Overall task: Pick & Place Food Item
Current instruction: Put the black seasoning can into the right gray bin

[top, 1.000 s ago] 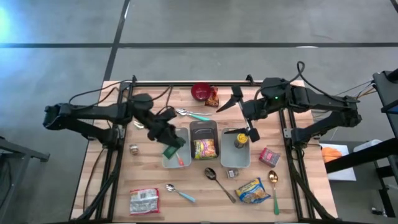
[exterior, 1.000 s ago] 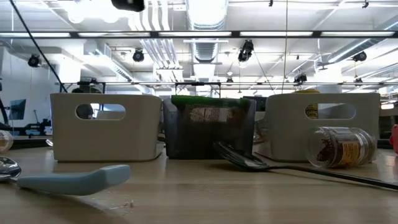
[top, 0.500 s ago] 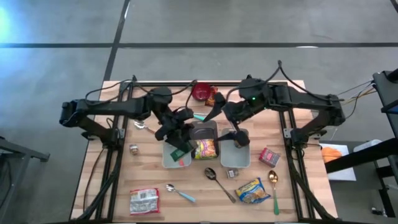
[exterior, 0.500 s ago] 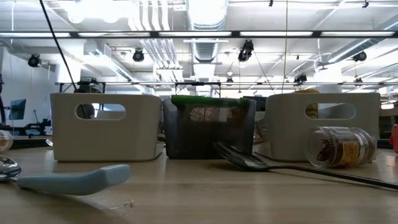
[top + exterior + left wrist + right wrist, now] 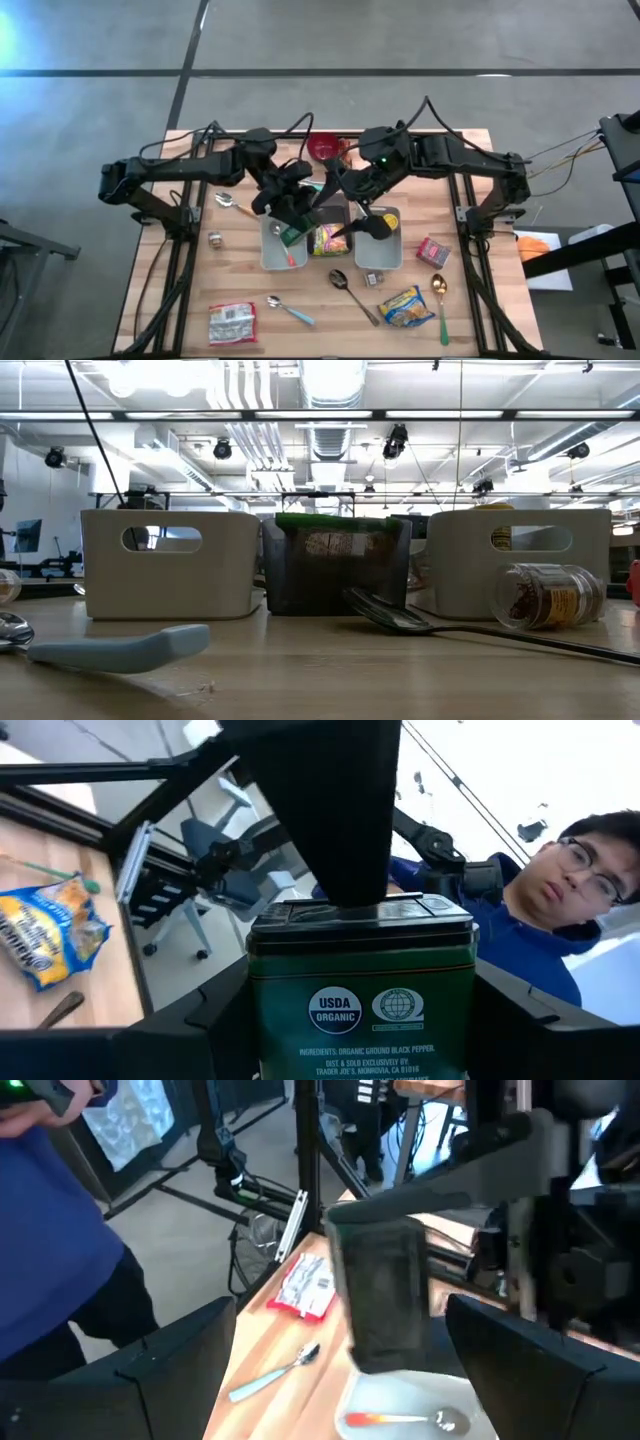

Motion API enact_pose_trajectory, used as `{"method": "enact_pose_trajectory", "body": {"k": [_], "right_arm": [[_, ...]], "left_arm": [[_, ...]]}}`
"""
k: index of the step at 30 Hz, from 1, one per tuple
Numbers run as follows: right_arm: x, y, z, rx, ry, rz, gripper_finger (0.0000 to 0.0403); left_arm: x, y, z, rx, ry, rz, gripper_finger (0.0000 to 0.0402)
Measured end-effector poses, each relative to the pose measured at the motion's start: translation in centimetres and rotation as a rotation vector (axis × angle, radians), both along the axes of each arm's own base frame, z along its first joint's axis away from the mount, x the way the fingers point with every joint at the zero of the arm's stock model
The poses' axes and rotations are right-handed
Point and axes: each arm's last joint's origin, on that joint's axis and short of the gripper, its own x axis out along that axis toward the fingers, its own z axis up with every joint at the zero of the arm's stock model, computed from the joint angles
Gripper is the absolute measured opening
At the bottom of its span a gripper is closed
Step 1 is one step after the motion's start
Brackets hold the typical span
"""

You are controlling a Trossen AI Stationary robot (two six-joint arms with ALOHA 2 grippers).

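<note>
Two grippers are meeting over the middle of the table, frame centre in the high view. Left gripper (image 5: 293,222) is clamping a green pepper tin (image 5: 360,988), fingers pinching its sides, tin standing upright between them in the left wrist view with label facing the camera. From above the green tin (image 5: 293,234) is hanging over the seam between the left white bin (image 5: 281,252) and the dark middle bin (image 5: 327,207), slightly left of centre frame. Right gripper (image 5: 342,185) is hovering just right of it, fingers spread wide and holding nothing, above the upper part of the dark bin. A yellow-lidded jar (image 5: 383,226) is sitting in the right white bin (image 5: 378,253), lower right of that gripper. Relation that matters, as a guess: the tin is already in the left hand, its long axis vertical, and a drop spot lies straight below or just right of it in the frame; left arm is the nearer one, right arm is crowding the same space, so collision risk looks real. Low view is showing bins, spoons and a clear jar lying on the table, no grippers.
</note>
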Motion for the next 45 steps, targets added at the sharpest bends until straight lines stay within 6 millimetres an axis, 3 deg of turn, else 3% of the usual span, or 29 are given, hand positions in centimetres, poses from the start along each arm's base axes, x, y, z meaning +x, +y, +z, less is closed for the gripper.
{"method": "enact_pose_trajectory", "body": {"k": [20,31,40,45], "right_arm": [[2.5,0.3,0.5,0.0,-0.041,-0.001,0.0354],[2.5,0.1,0.5,-0.014,-0.048,-0.025,0.0218],[2.5,0.1,0.5,-0.027,-0.053,-0.019,0.013],[2.5,0.2,0.4,-0.039,-0.058,-0.009,0.0122]], "left_arm": [[-0.1,0.7,0.9,0.026,-0.118,0.009,0.0249],[-0.1,0.9,1.1,0.04,-0.154,0.017,0.0249],[-0.2,0.9,1.1,0.042,-0.162,-0.002,0.0249],[-0.2,0.9,1.1,0.049,-0.17,0.006,0.0249]]}}
